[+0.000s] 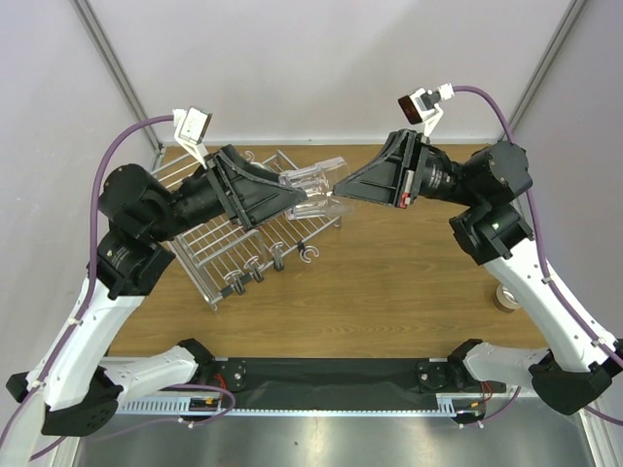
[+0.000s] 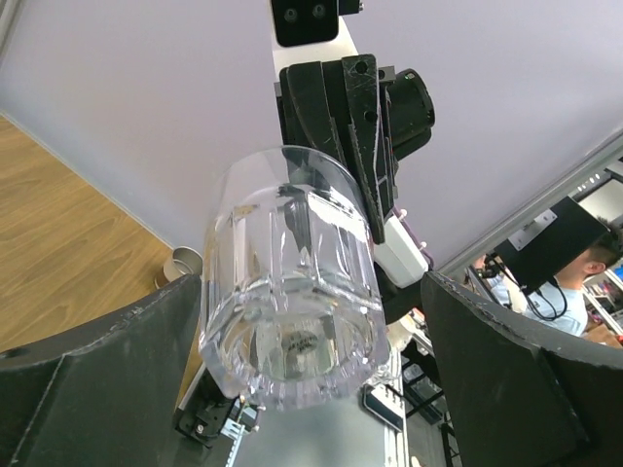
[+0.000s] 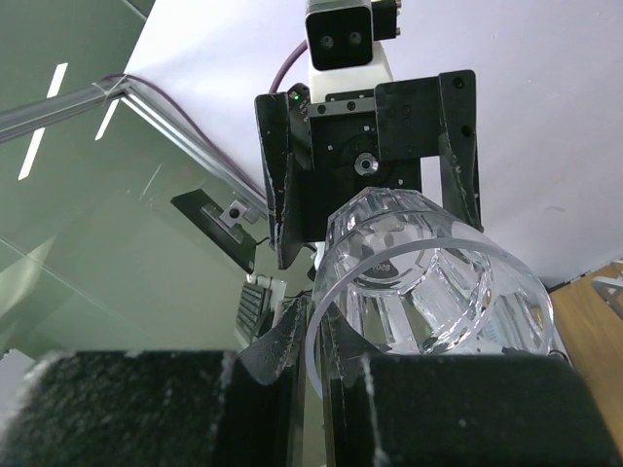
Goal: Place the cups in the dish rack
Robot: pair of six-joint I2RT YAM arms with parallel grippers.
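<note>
From above: the silver wire dish rack (image 1: pixel 229 255) shows no cup on its visible rods. A clear ribbed glass (image 1: pixel 313 185) hangs above it between both arms.

Left wrist: the left gripper (image 2: pixel 311 375) is spread wide around the glass's base.

Right wrist: the right gripper (image 3: pixel 311 389) pinches the rim.

Loading looks barely begun.

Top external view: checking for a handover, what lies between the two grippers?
The clear glass, between left gripper and right gripper, seen in the top view.

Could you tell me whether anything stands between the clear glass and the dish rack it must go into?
No loose object does. The clear glass hangs above the dish rack, pinched at its rim by the right tool; only the left tool, flanking its base, overlies part of the rack.
</note>
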